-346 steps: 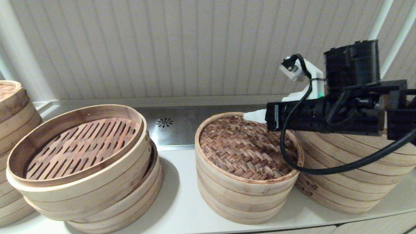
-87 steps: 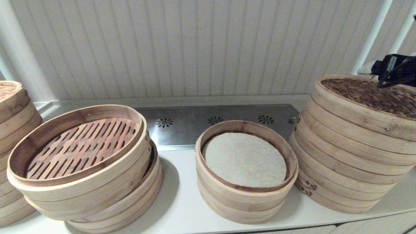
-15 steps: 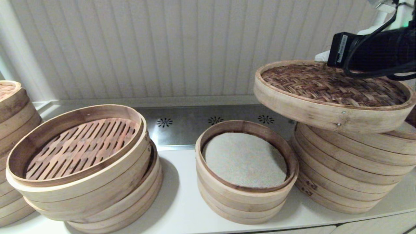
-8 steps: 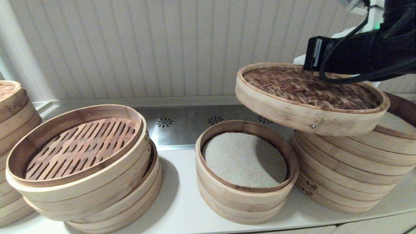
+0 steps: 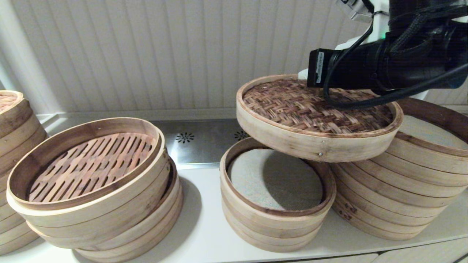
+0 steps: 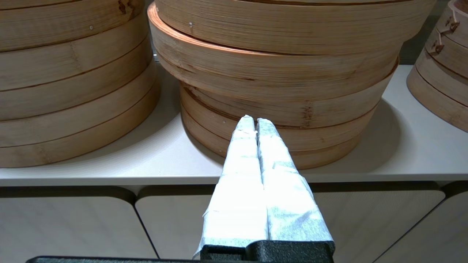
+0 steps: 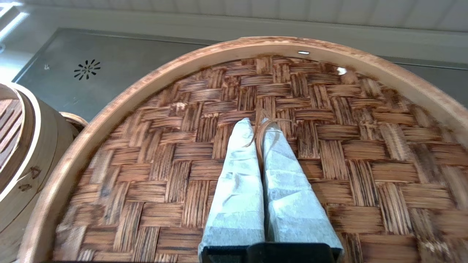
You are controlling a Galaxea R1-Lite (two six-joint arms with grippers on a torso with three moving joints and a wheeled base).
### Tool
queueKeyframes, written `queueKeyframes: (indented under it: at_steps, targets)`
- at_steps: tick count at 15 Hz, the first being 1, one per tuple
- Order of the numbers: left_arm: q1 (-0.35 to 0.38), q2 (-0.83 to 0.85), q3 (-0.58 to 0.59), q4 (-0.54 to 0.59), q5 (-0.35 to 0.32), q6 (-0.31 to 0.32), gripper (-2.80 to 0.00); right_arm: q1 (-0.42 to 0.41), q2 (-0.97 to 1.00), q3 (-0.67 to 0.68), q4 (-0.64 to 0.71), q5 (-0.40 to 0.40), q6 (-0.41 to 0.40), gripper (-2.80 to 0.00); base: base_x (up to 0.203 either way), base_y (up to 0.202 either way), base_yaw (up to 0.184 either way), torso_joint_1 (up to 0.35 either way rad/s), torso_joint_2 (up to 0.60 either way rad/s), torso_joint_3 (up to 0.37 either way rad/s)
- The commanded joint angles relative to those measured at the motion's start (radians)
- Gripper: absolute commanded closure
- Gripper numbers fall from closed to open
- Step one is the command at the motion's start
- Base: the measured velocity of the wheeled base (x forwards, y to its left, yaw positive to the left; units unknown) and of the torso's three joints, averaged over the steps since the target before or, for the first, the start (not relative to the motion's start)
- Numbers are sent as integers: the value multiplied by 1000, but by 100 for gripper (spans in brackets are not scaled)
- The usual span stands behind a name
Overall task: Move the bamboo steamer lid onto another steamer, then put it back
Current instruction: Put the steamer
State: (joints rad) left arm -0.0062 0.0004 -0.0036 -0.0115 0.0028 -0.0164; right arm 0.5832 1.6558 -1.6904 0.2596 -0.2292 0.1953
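another steamer [image 5: 420, 171]: tall stack at 3 o'clock, uncovered, cloth liner showing | bamboo steamer lid [image 5: 314, 120]: airborne, tilted, between that stack and the shorter cloth-lined stack [image 5: 274, 215] at 6 o'clock | right gripper [image 7: 257, 126]: pinched onto the lid's small cord loop at its centre | left gripper [image 6: 255, 122]: parked low before the counter, fingers pressed together, holding nothing

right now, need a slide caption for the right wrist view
Right gripper pinching the string loop atop the dark herringbone-woven bamboo steamer lid.
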Motion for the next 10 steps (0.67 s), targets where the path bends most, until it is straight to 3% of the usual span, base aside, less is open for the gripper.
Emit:
queueKeyframes:
  at_steps: [1, 10]
  targets:
    - [0, 0, 0, -1, 0, 0, 0, 23, 24, 0, 1, -7, 3, 0, 0, 0, 0, 0, 0, 0]
    - [0, 0, 0, -1, 0, 0, 0, 52, 45, 80, -3, -5, 37, 0, 0, 0, 0, 0, 0, 0]
